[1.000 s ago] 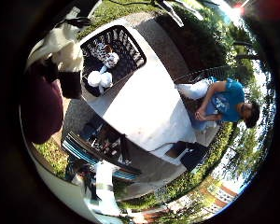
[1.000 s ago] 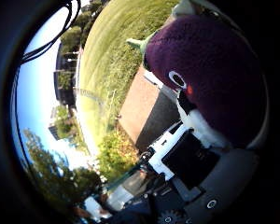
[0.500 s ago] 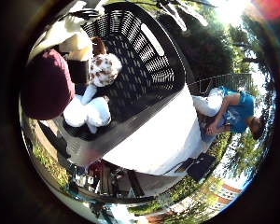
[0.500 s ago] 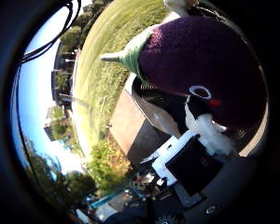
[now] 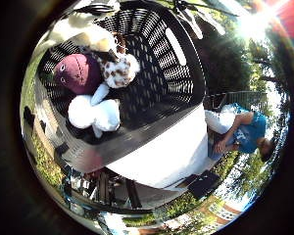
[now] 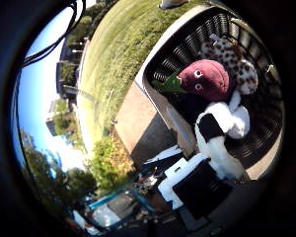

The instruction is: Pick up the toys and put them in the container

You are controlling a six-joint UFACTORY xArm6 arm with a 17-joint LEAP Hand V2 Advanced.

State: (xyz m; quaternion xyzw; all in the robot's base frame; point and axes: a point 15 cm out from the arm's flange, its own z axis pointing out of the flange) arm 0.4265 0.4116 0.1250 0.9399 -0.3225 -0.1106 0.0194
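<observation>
Black basket (image 5: 179,73), slatted, on a white table (image 5: 171,152); inside, close together: a maroon round plush (image 6: 209,79) with a green leaf, a brown-spotted white plush (image 5: 118,68) touching it, and a white plush (image 5: 94,112) just beside both. Robot hand (image 6: 197,190): white and black parts show at the edge of the thumb-side view, over the basket's rim, a white finger (image 6: 214,148) reaching towards the toys; nothing seen in its hold, and how far open it is cannot be told. Surroundings: grass (image 6: 118,59) and paving (image 6: 138,128) beside the table
</observation>
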